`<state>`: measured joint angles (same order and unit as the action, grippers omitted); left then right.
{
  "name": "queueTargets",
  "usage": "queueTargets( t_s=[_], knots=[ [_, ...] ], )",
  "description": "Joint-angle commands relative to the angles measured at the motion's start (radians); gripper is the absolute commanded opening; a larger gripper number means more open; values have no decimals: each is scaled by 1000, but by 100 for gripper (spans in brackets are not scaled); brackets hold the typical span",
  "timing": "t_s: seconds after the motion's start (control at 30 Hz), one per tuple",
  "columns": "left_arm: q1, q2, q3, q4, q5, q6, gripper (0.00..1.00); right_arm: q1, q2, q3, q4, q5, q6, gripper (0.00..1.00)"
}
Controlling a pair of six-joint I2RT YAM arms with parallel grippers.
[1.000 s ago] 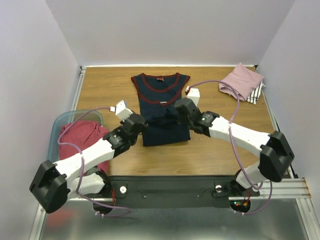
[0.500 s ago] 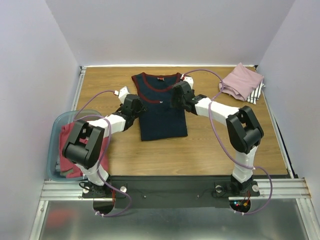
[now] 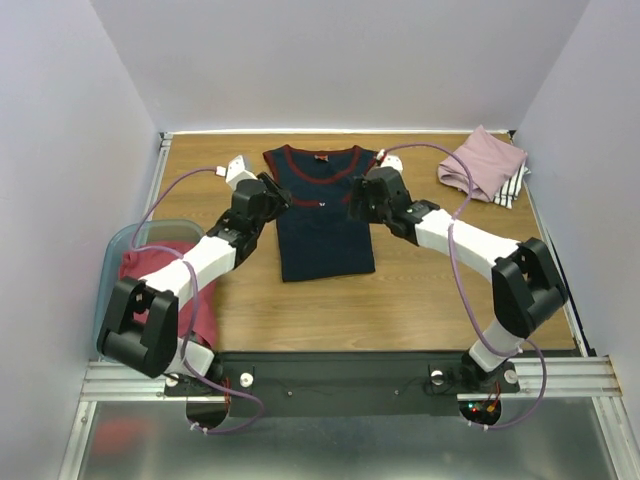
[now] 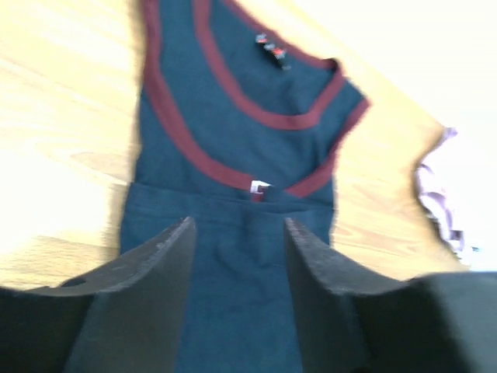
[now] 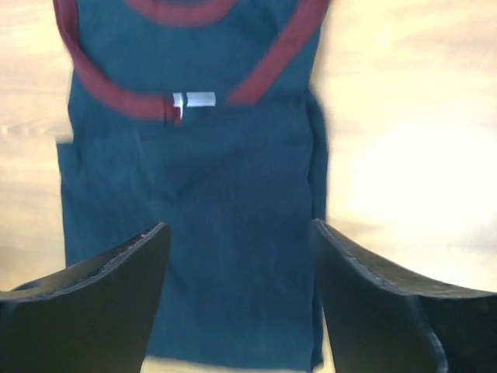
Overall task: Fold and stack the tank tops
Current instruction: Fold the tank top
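Wooden bench (image 3: pixel 450 300) surface is seen from above, with the navy tank top (image 3: pixel 325 225) laid flat at its middle, neck toward the far edge. Its lower part appears to be folded up over the chest, so one fold is judged done; further folding and stacking are judged left. At the near left, a teal tub (image 3: pixel 112 262) is seen holding red tops (image 3: pixel 140 268), bunched and not folded. At the far right corner, a pink top (image 3: pixel 485 160) is laid folded over a striped top (image 3: pixel 514 187), and this is taken as the stack so far.

The left end effector (image 4: pixel 237 233) is held over the navy top's left side with its fingers apart and nothing between them. The right end effector (image 5: pixel 239 233) is held likewise over the right side, fingers apart and empty.

How many red tops are in the tub cannot be told, as the left arm covers part of it. Both wrist views are blurred, and a small white tag (image 5: pixel 200 99) at the fold line cannot be read.
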<state>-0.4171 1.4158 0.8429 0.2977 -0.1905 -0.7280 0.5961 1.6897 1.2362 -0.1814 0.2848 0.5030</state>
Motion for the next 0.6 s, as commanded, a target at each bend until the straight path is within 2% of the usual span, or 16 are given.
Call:
queueTargets(
  t_s=[0.0, 0.07, 0.1, 0.17, 0.2, 0.3, 0.47, 0.57],
  knots=[
    [-69, -51, -62, 23, 16, -53, 52, 56, -48, -121, 42, -82, 72, 74],
    [-97, -20, -77, 47, 42, -66, 45, 79, -39, -161, 46, -79, 97, 69],
    [-124, 13, -76, 55, 49, -73, 38, 86, -36, -182, 46, -73, 130, 64],
    [-152, 41, -77, 60, 49, -80, 34, 87, -38, -228, 49, -53, 163, 57],
    [-175, 54, -82, 64, 46, -85, 31, 88, -41, -277, 53, -43, 173, 47],
    [-199, 98, -100, 83, 45, -105, 29, 87, -47, -342, 60, -24, 207, 40],
    [-239, 189, -114, 89, 48, -149, 26, 88, -39, -457, 88, -64, 242, 36],
    [-258, 210, -140, 89, 40, -175, 27, 87, -90, -536, 105, -96, 255, 36]
  ],
)
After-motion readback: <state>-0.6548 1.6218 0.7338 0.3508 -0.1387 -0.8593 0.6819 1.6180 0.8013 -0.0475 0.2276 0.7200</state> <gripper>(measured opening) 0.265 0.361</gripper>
